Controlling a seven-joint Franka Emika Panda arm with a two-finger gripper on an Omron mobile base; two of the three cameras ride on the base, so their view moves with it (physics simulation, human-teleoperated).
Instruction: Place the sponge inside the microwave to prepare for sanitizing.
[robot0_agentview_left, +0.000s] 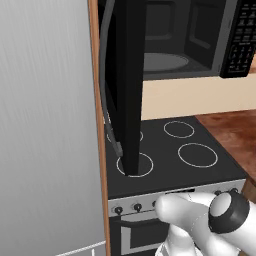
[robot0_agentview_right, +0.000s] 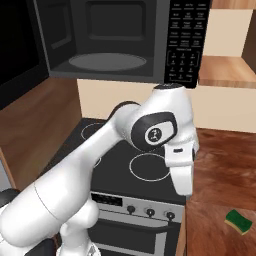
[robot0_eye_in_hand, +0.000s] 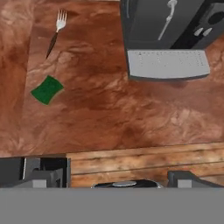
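The sponge (robot0_eye_in_hand: 47, 89) lies green side up on the wooden counter (robot0_eye_in_hand: 109, 113), up and to the left of my gripper (robot0_eye_in_hand: 116, 177) in the hand view. The gripper is open, its two dark fingertips (robot0_eye_in_hand: 43, 175) far apart with nothing between them. In the right base view the sponge (robot0_agentview_right: 238, 221) sits on the counter to the right of the stove, lower and further right than my white hand (robot0_agentview_right: 181, 175), which hangs over the stove's right edge. The microwave (robot0_agentview_right: 182, 45) hangs above the stove with its door (robot0_agentview_left: 127, 75) swung wide open and the grey turntable (robot0_agentview_right: 107, 61) bare.
A fork (robot0_eye_in_hand: 56, 33) lies on the counter beyond the sponge. A dark grey appliance (robot0_eye_in_hand: 166, 39) stands on the counter at the hand view's upper right. The black four-ring stove (robot0_agentview_left: 195, 155) sits below the microwave. A tall grey panel (robot0_agentview_left: 45, 125) stands to the stove's left.
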